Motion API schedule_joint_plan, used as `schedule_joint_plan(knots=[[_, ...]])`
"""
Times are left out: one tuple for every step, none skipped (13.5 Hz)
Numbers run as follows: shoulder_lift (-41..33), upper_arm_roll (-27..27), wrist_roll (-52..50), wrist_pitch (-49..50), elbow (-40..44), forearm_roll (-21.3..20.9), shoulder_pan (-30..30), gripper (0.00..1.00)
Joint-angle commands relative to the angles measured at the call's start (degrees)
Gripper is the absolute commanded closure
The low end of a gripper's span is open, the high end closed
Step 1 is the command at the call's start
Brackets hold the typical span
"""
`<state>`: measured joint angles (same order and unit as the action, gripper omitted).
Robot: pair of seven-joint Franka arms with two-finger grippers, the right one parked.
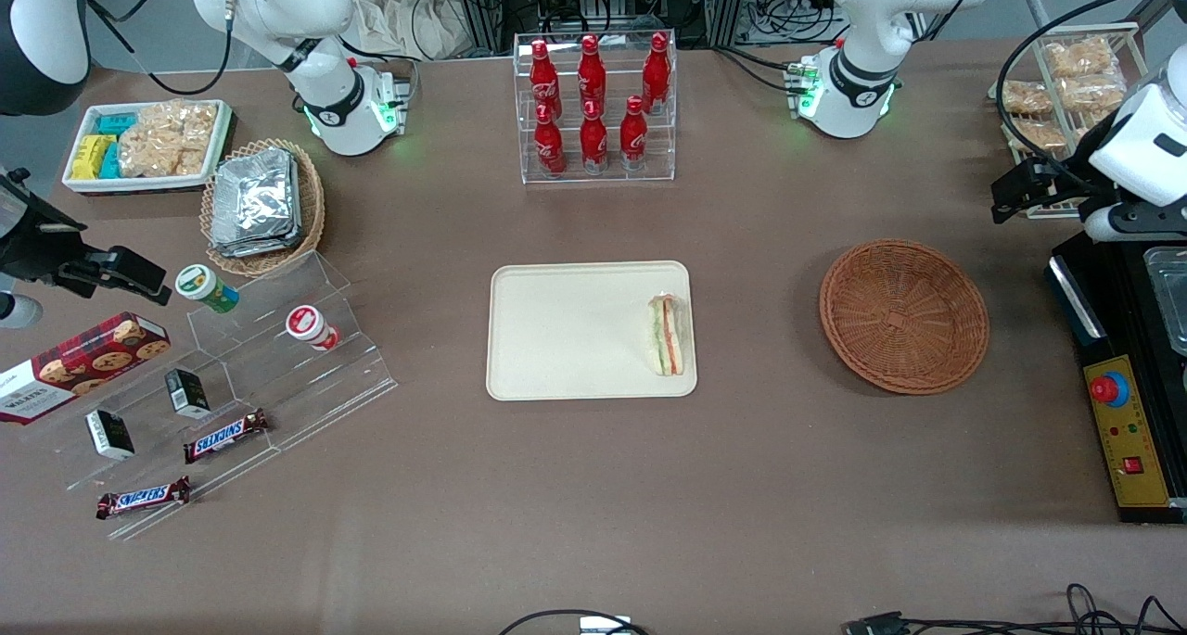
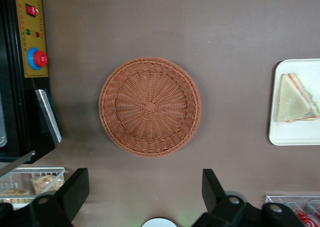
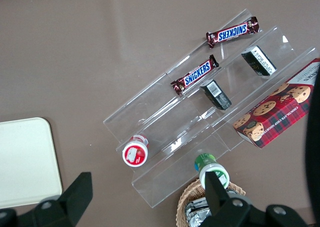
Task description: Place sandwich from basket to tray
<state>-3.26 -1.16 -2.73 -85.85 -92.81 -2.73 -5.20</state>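
Note:
The sandwich (image 1: 670,336) (image 2: 296,98), a clear-wrapped white-bread wedge with orange, red and green layers, lies on the cream tray (image 1: 566,338) (image 2: 295,134), near the tray edge closest to the basket. The reddish-brown wicker basket (image 1: 904,315) (image 2: 150,107) stands beside the tray toward the working arm's end and holds nothing. My gripper (image 1: 1020,195) (image 2: 144,187) hangs open and holds nothing, high above the table, farther from the front camera than the basket and apart from it.
A black control box with a red button (image 1: 1122,412) lies next to the basket. A wire rack of snack bags (image 1: 1066,88) stands near the gripper. A cola bottle rack (image 1: 596,107), a tan basket of foil packets (image 1: 262,204) and acrylic steps (image 1: 232,385) are also present.

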Motion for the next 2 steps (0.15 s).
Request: schedule_joint_plan(knots=[[0.18,-0.86,-3.84,-0.2,1.49,-2.28,-2.79,0.0],[0.19,-0.86,-4.56,0.06,1.58,-2.28,-2.97,0.0]])
